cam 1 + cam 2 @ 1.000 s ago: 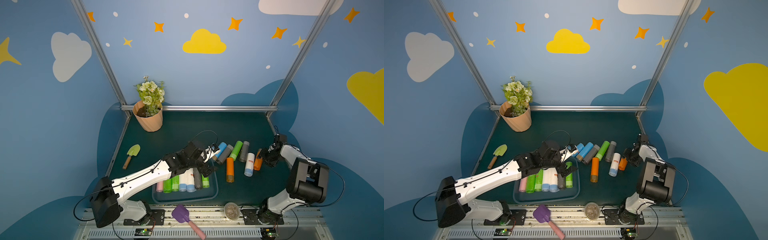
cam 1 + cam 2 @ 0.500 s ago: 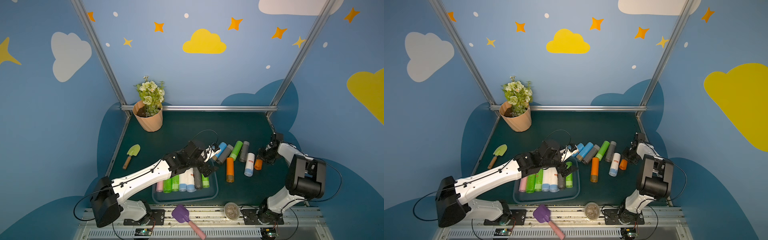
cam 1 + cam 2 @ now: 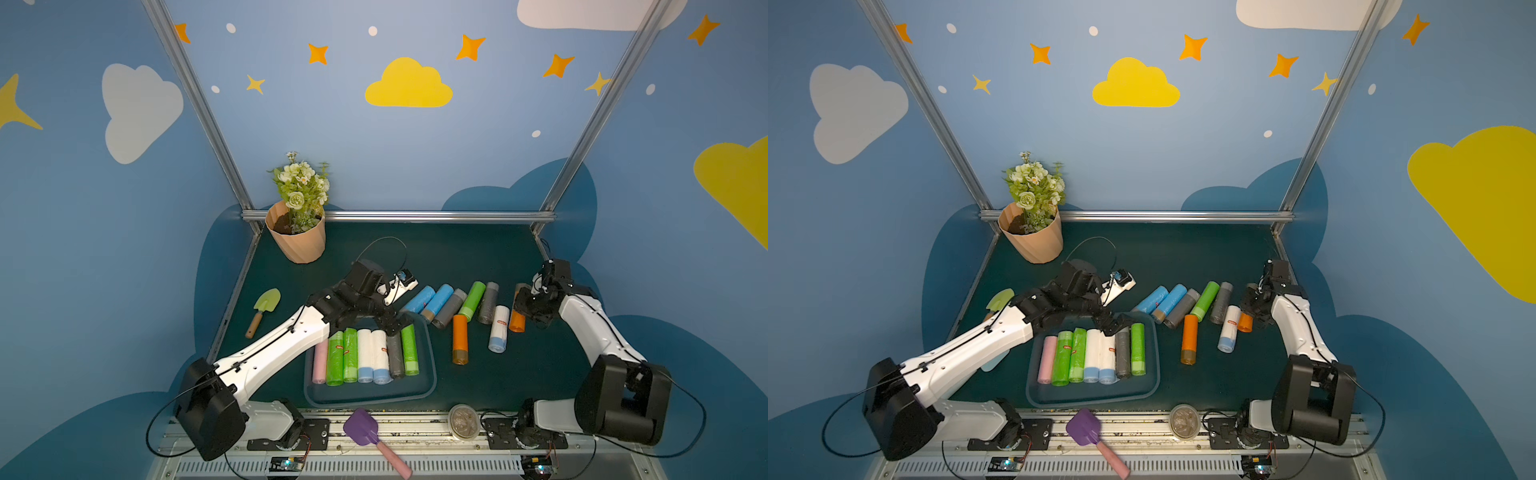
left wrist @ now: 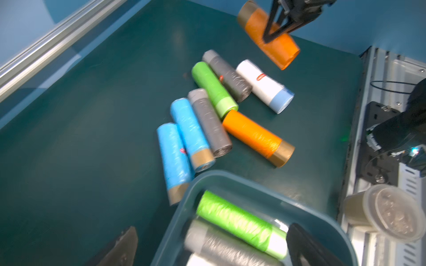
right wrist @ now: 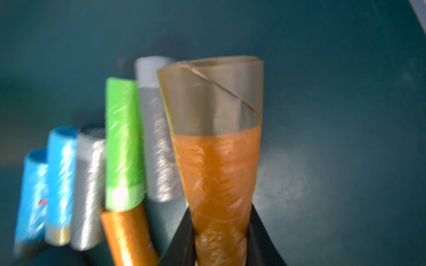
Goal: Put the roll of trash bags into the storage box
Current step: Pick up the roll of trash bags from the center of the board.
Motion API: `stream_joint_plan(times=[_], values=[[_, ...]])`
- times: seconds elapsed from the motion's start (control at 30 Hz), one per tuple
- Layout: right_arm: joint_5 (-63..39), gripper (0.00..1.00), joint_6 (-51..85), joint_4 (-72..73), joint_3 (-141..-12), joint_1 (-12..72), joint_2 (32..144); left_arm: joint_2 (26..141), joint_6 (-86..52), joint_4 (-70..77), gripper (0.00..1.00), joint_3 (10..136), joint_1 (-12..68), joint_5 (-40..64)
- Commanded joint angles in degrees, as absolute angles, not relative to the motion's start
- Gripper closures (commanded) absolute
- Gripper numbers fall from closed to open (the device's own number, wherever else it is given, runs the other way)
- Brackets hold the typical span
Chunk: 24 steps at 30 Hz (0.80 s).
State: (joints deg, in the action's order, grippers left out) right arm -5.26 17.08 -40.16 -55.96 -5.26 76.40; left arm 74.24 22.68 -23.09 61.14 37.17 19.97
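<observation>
My right gripper is shut on the middle of an orange roll of trash bags at the right of the mat. I cannot tell whether the roll is clear of the mat. The left wrist view shows the same roll in the right gripper. The storage box sits at the front centre and holds several rolls side by side. My left gripper hangs open over the box's far right corner, holding nothing.
Several loose rolls lie on the mat between the box and my right arm, among them another orange roll. At the back left stands a peach flowerpot, with a green trowel at the left. A purple scoop and a lidded cup lie on the front rail.
My right gripper's jaws have closed on the orange roll, and the wrist has shifted slightly. The left arm has stayed over the box with its jaws open.
</observation>
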Motion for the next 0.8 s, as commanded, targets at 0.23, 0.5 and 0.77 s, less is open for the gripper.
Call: stream_joint_plan(times=[0.23,0.5,0.77], values=[[-9.4,0.79,21.7,-49.7,-58.9,12.0,65.2,63.6,44.9,-29.2,0.0,52.6,27.7,32.6],[-3.1,0.79,32.7,-53.2,-62.5,30.2,63.7,64.1,45.5,-31.9,0.0,54.0,25.9,37.3],[6.2,0.79,44.1,-52.4,-64.4,48.9,70.1,56.2,38.1,-33.0,0.0,50.3,29.4,34.1]])
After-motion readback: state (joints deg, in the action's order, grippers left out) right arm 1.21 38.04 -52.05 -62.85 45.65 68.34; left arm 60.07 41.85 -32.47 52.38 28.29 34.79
